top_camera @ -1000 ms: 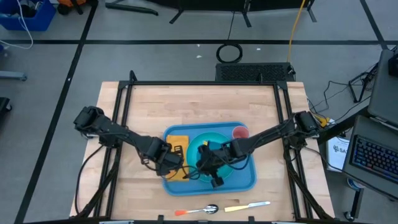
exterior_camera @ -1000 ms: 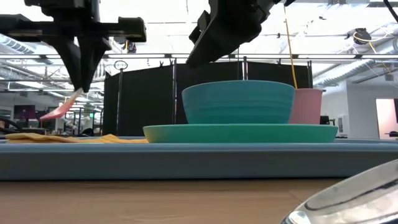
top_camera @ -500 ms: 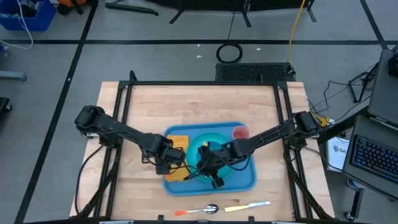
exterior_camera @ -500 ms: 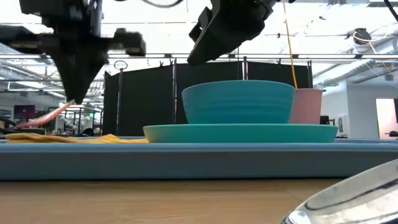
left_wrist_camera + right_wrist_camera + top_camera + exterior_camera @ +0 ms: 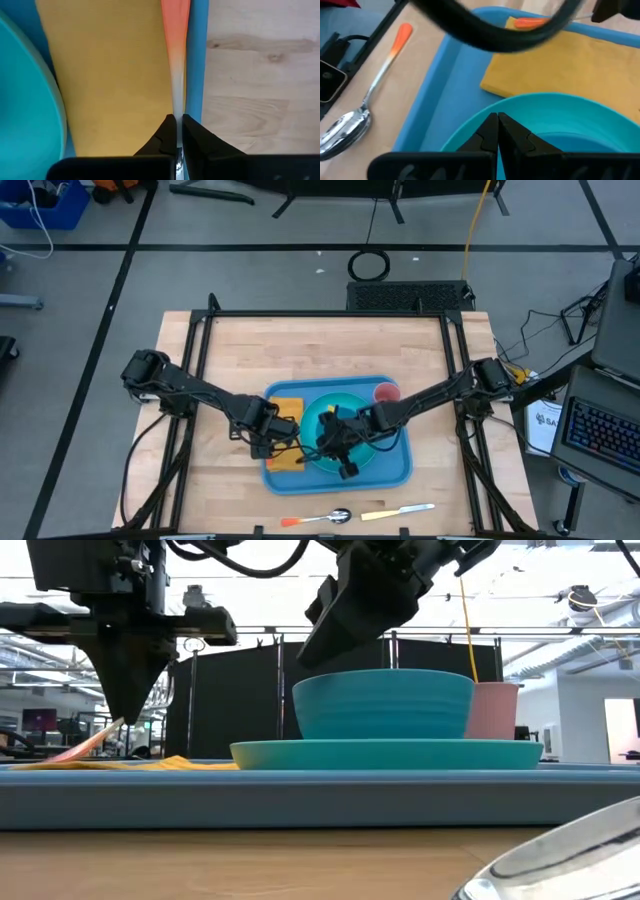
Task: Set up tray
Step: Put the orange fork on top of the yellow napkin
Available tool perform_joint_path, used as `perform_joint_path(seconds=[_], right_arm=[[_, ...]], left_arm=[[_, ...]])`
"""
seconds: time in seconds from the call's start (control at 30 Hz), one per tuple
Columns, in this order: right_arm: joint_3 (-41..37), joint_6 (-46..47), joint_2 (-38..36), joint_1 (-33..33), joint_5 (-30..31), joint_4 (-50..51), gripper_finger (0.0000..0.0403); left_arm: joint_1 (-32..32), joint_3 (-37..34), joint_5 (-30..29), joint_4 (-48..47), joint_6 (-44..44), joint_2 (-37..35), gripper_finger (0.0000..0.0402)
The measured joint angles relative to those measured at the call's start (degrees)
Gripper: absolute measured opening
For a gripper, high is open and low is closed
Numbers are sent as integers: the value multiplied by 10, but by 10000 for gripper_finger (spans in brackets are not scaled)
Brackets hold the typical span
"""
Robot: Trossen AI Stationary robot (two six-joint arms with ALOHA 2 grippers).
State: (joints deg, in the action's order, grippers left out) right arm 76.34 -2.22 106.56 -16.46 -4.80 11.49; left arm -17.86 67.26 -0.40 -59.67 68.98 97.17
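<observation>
The blue tray (image 5: pixel 395 470) lies mid-table and carries a yellow napkin (image 5: pixel 115 75) on its left part. It also bears a teal plate (image 5: pixel 380 753) with a teal bowl (image 5: pixel 385 702) on it, and a pink cup (image 5: pixel 386 392). My left gripper (image 5: pixel 178 122) hangs over the napkin's left edge, shut on an orange-handled utensil (image 5: pixel 175 20). The gripper hides the utensil's head. My right gripper (image 5: pixel 498 132) hovers shut just above the bowl's rim and holds nothing. My left gripper pinches the utensil's thin metal neck (image 5: pixel 178 102) between its two fingers, which point down from above. The utensil slants down away from the fingers, orange handle end (image 5: pixel 75 748) lowest, close over the napkin. Whether that end touches the napkin I cannot tell.
On the bare wood near the table's front edge lie a spoon (image 5: pixel 320 518) with an orange handle and a knife (image 5: pixel 398 511) with a yellow handle. The spoon's bowl (image 5: pixel 560 865) fills the low view's right corner. Black frame rails run along the table's sides.
My left gripper has sunk toward the napkin with the utensil still in its fingers. The orange handle end has come down from well above the napkin to just over it. My right gripper has kept still above the bowl.
</observation>
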Motion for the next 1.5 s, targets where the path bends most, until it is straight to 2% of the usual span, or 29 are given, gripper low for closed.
perform_joint_path(seconds=[0.3, 0.47, 0.63, 0.83, 1.03, 1.23, 1.4, 1.5], right_arm=[[0, 8, 0, 0, 0, -1, 0], [0, 11, 0, 0, 0, -1, 0], [0, 11, 0, 0, 0, -1, 0], [0, 11, 0, 0, 0, -1, 0], [0, 11, 0, 0, 0, -1, 0], [0, 12, 0, 0, 0, -1, 0], [0, 11, 0, 0, 0, -2, 0], [0, 11, 0, 0, 0, -3, 0]], left_arm=[[13, 0, 19, 28, 26, 0, 8], [20, 0, 37, 38, 29, 0, 21], [21, 0, 64, 58, 29, 0, 8], [22, -7, 67, 70, 30, 0, 24], [26, -55, 75, 99, 36, 0, 8], [28, -62, 65, 106, 43, 0, 29], [40, -62, 86, 88, 31, 0, 10], [44, -62, 87, 87, 29, 0, 12]])
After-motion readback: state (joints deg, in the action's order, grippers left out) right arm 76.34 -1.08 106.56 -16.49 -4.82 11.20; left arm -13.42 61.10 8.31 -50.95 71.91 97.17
